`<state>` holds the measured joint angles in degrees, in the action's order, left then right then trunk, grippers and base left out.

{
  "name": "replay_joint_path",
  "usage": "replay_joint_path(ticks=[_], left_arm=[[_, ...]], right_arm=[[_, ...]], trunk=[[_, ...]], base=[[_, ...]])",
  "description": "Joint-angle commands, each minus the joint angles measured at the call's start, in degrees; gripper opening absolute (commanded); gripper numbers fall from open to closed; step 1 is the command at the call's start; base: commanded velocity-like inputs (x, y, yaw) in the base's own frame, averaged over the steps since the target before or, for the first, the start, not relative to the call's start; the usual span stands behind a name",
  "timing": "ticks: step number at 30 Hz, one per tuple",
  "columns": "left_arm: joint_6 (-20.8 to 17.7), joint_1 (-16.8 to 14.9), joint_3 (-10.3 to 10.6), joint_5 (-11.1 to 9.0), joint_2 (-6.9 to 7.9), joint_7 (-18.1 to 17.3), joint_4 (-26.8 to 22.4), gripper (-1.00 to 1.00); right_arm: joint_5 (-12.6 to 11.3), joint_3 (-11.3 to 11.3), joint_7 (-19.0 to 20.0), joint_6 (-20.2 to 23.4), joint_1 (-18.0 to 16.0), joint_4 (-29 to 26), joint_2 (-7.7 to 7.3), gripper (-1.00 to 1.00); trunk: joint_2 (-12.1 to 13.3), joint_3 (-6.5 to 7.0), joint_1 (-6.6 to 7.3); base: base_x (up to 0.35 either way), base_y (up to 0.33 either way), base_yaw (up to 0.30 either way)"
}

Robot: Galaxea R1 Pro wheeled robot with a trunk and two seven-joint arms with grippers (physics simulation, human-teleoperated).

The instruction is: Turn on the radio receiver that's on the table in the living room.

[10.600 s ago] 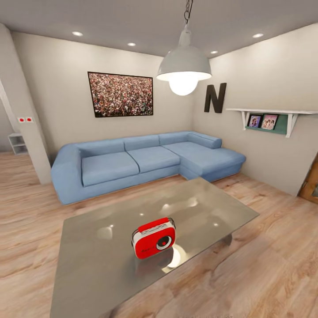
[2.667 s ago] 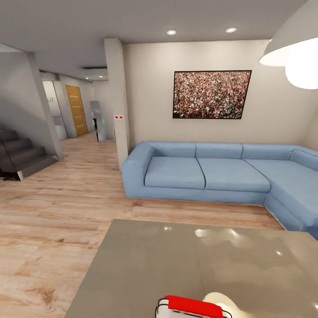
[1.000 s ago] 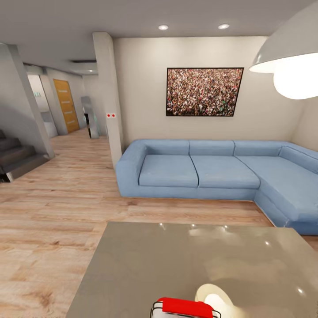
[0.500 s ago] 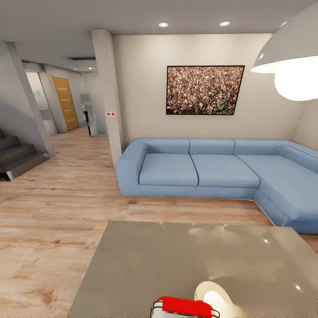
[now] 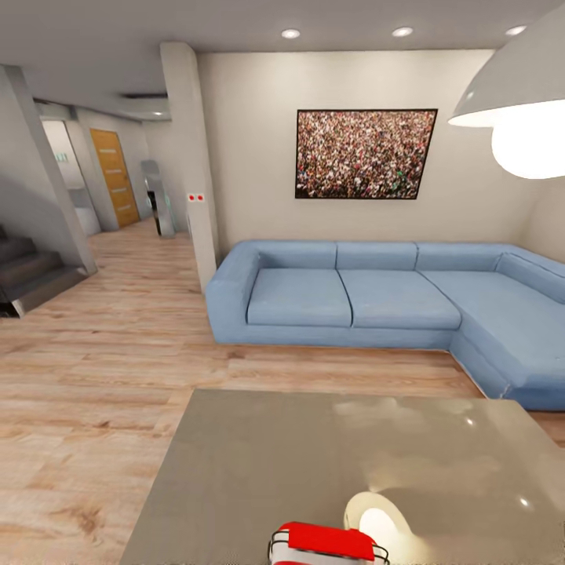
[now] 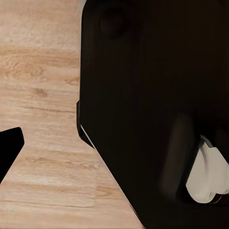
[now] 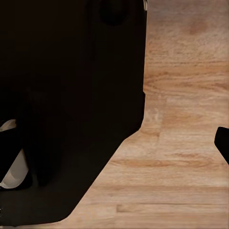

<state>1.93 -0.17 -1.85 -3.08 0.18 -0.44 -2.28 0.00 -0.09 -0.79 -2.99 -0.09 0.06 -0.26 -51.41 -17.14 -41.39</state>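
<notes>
The red radio receiver [image 5: 328, 543] stands on the near part of the grey glossy table [image 5: 267, 455], cut off by the head view's lower edge; I see its red top, white trim and thin wire handle, while its face is hidden. In the left wrist view one dark fingertip [image 6: 8, 147] of my left gripper [image 6: 114, 150] sits far out at the frame's edge over the wood floor. My right gripper [image 7: 114, 143] likewise shows one fingertip [image 7: 223, 142] at the edge. Both hang beside the robot's black body, away from the radio.
A blue L-shaped sofa [image 5: 353, 294] stands beyond the table under a framed crowd picture [image 5: 365, 154]. A white pendant lamp [image 5: 518, 86] hangs at upper right. A pillar [image 5: 192, 157], stairs [image 5: 23, 271] and a hallway with an orange door [image 5: 115, 176] lie to the left.
The camera has swung round the table since the oldest frame and now faces the sofa head-on. In the last second the view shifted slightly, and a little more of the radio's top shows.
</notes>
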Motion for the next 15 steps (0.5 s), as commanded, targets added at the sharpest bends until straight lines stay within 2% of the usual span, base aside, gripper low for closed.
replay_joint_path(ticks=[1,15], left_arm=[[0.00,0.00,0.00,0.00,0.00,0.00,0.00,1.00],[0.00,0.01,0.00,0.00,0.00,0.00,0.00,1.00]], right_arm=[[0.00,0.00,0.00,0.00,0.00,-0.02,0.00,1.00],[0.00,0.00,0.00,0.00,0.00,-0.01,0.00,1.00]], trunk=[[0.41,0.09,0.23],[6.03,1.31,3.30]], base=[[0.000,0.000,0.000],[0.000,0.000,0.000]])
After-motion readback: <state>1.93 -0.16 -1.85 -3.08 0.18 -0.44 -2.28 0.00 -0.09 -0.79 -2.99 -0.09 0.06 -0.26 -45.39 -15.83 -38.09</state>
